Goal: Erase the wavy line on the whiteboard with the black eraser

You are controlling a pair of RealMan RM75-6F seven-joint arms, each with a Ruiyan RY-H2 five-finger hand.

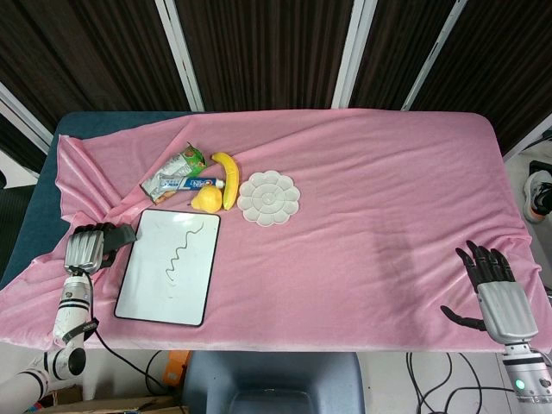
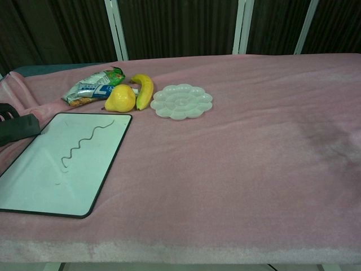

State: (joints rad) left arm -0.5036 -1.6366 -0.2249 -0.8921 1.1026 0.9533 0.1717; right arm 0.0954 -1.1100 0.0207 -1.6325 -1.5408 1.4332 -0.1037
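Observation:
A white whiteboard [image 1: 168, 269] [image 2: 53, 169] with a black rim lies at the table's front left. A dark wavy line [image 1: 184, 248] [image 2: 86, 141] runs across its upper half. My left hand [image 1: 89, 244] sits just left of the board's top left corner and grips the black eraser [image 1: 119, 235] [image 2: 18, 127], whose end pokes toward the board's edge. In the chest view only the eraser and dark fingertips show at the left border. My right hand [image 1: 493, 280] hovers open near the front right edge, fingers spread, holding nothing.
Behind the board lie a snack packet [image 1: 175, 171], a toothpaste box [image 1: 191, 184], a banana [image 1: 227, 177], a yellow pear [image 2: 120, 99] and a white flower-shaped palette [image 1: 268, 197]. The pink cloth [image 1: 388, 216] is rumpled at the left.

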